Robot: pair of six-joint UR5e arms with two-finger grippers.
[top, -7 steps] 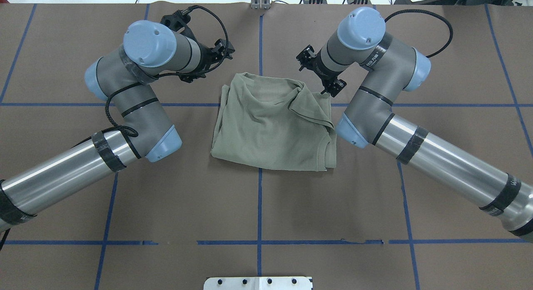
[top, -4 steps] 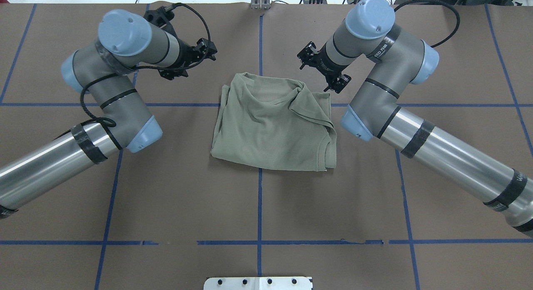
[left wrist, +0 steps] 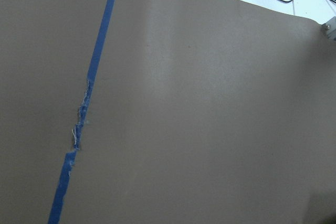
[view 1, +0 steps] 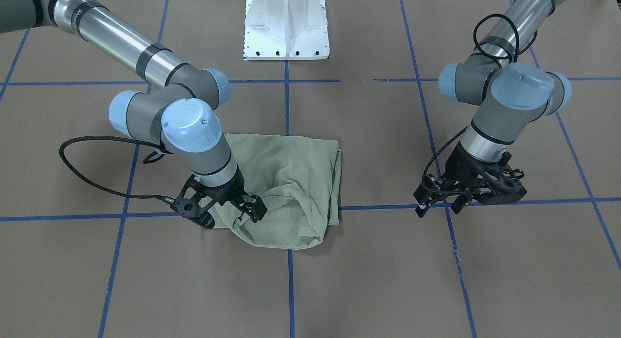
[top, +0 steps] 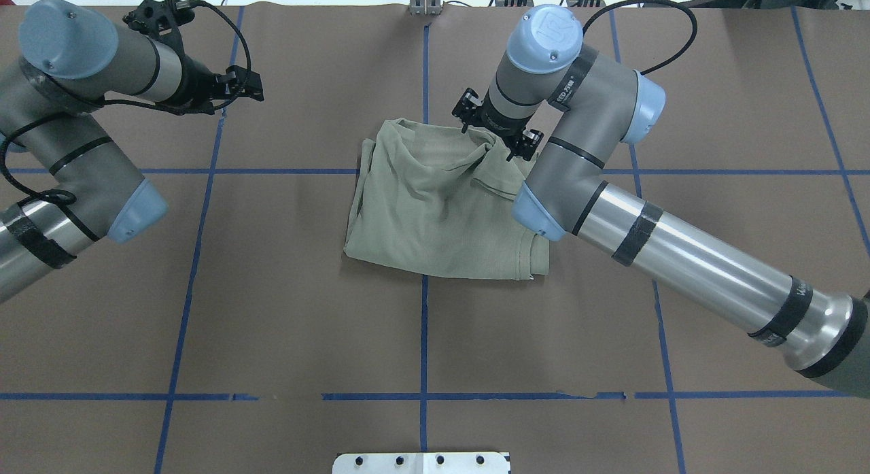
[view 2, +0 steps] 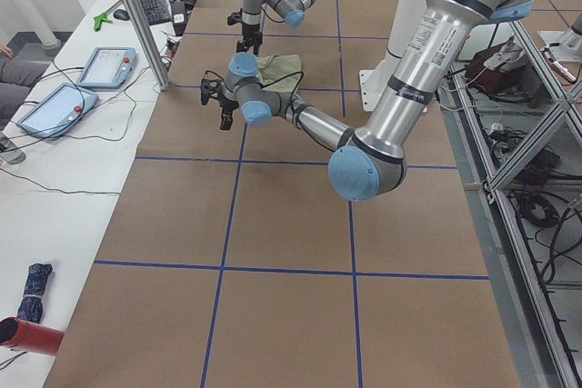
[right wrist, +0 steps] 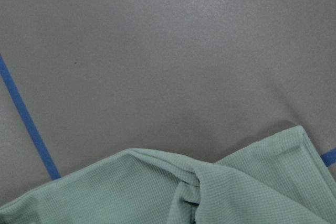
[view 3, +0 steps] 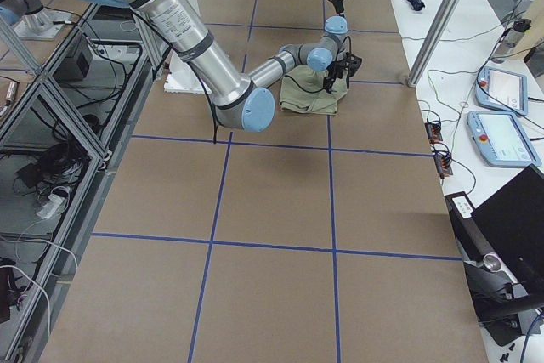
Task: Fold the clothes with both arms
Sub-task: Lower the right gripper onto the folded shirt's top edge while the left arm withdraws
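Hovering right gripper (top: 496, 128): low at the shirt's (top: 435, 209) top edge, upper centre of the overhead view; fingers spread wide, straddling a bunched ridge of cloth; nothing pinched; touching or not, cannot tell.
Shirt: green, folded to a rough square, lying just above the middle of the overhead view on the brown table (top: 306, 311); top right corner rumpled, a loose flap slanting across.
Left gripper (top: 248, 84): way off in the upper left of the overhead view, well apart from the shirt; fingers parted, empty, over a blue tape line (top: 195, 256).
Right arm (top: 680, 256): entering from the lower right, elbow over the shirt's right edge.
Wrist views: bare brown paper and tape on the left one; shirt edge along the bottom of the right one.
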